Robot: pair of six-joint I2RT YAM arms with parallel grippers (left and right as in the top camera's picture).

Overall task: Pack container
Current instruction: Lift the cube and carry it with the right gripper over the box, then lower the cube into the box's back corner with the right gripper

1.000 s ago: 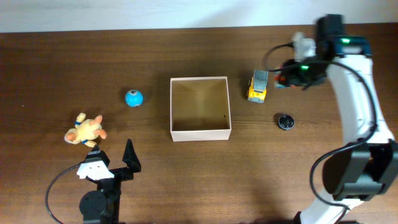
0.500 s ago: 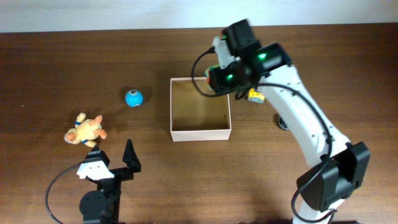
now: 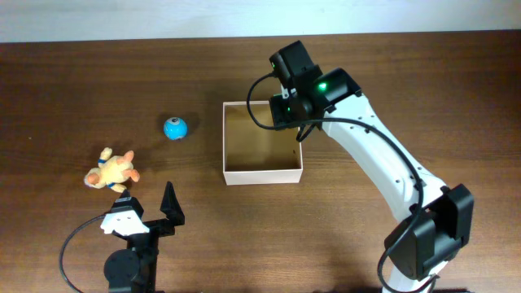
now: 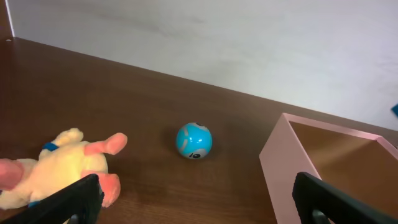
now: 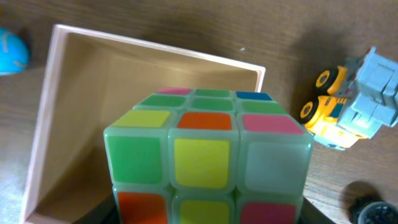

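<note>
The container (image 3: pixel 262 174) is a square shallow box with white walls and a tan inside, at the table's middle; its inside shows nothing in it. It also shows in the left wrist view (image 4: pixel 285 168) and the right wrist view (image 5: pixel 42 124). My right gripper (image 3: pixel 286 110) hovers over the box's back right corner, shut on a colourful puzzle cube (image 5: pixel 208 149) that fills the right wrist view. In the overhead view the wrist hides the cube. My left gripper (image 3: pixel 148 210) is open and empty near the front left edge, and it also shows in the left wrist view (image 4: pixel 199 205).
A blue ball (image 3: pixel 175 128) lies left of the box. A yellow plush animal (image 3: pixel 112 169) lies further left and nearer the front. A yellow toy truck (image 5: pixel 348 115) and a small black round thing (image 5: pixel 373 211) lie right of the box, under my right arm.
My right arm has swung left from the table's back right, past the truck, to over the box's back right corner, carrying the cube. The left arm has not moved.
</note>
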